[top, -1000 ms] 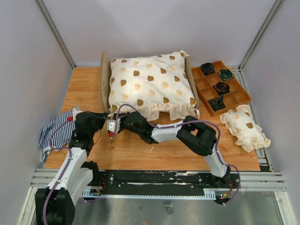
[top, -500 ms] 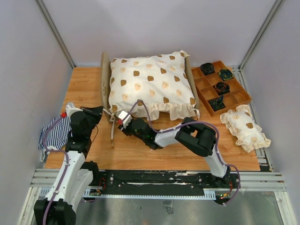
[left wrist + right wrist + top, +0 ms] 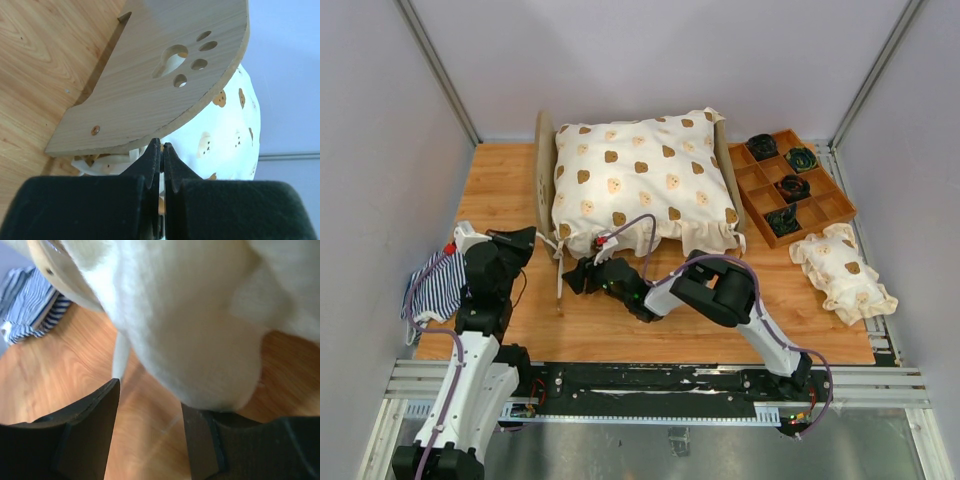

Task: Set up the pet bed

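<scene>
flanking pet bed (image 3: 544,160): tray (image 3: 825,200) right; striped cloth (image 3: 435,285) left

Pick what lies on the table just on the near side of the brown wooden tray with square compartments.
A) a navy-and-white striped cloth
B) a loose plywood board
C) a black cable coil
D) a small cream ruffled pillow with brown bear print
D: the small cream ruffled pillow lies just nearer the arms than the brown wooden tray, while the navy-and-white striped cloth sits at the table's left edge.

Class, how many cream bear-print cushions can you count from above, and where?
2. The large cushion sits on the pet bed; the small cushion lies right of it, beside the wooden tray.
</scene>
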Motion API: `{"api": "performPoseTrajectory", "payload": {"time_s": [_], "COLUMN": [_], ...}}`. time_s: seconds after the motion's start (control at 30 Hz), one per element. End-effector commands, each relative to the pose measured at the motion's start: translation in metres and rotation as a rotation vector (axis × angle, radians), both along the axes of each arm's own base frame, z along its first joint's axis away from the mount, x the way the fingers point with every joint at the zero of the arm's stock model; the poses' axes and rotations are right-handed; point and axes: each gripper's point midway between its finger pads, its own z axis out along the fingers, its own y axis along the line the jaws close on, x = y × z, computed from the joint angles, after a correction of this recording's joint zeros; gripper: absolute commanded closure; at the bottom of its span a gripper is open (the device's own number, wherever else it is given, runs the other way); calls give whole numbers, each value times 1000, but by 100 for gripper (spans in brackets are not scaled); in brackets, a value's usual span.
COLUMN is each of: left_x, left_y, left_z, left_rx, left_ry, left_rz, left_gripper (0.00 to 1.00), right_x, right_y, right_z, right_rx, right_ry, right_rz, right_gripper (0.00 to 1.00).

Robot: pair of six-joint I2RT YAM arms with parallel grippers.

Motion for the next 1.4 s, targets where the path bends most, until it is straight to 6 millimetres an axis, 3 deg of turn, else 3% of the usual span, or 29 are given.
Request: {"api": "performPoseTrajectory", "payload": {"time_s": [0.0, 0.1, 0.27, 0.4, 0.47, 0.7, 0.83, 1.0, 1.2, 1.37], "left_x": [1, 1, 2, 4, 5, 6, 6, 8, 13, 22], "left_y": [-1, -2, 4, 8, 9, 10, 13, 18, 31, 61], "left_z": [6, 3, 2, 5, 11, 17, 21, 28, 45, 65], "left_rx": [-65, -81, -81, -73, -59, -74, -57, -26, 61, 249], "left_ry": [-30, -28, -32, -50, -62, -68, -76, -90, -128, -125], "left_rz": [9, 7, 44, 60, 63, 75, 84, 103, 156, 285], "left_gripper": [100, 100, 100, 100, 100, 100, 100, 100, 100, 100], "right_x": [5, 6, 14, 16, 15, 4, 3, 3, 0, -1], "right_y": [27, 35, 29, 26, 28, 44, 39, 34, 14, -1], "right_z": [18, 15, -3, -16, -21, -40, -52, -53, -58, -57], "right_rx": [216, 241, 240, 194, 170, 133, 108, 101, 67, 7], "right_ry": [154, 175, 212, 214, 214, 273, 305, 285, 257, 177], "right_rz": [3, -1, -48, -51, -36, -10, -52, -57, -86, -80], "right_gripper": [46, 46, 49, 66, 69, 65, 71, 99, 100, 100]}}
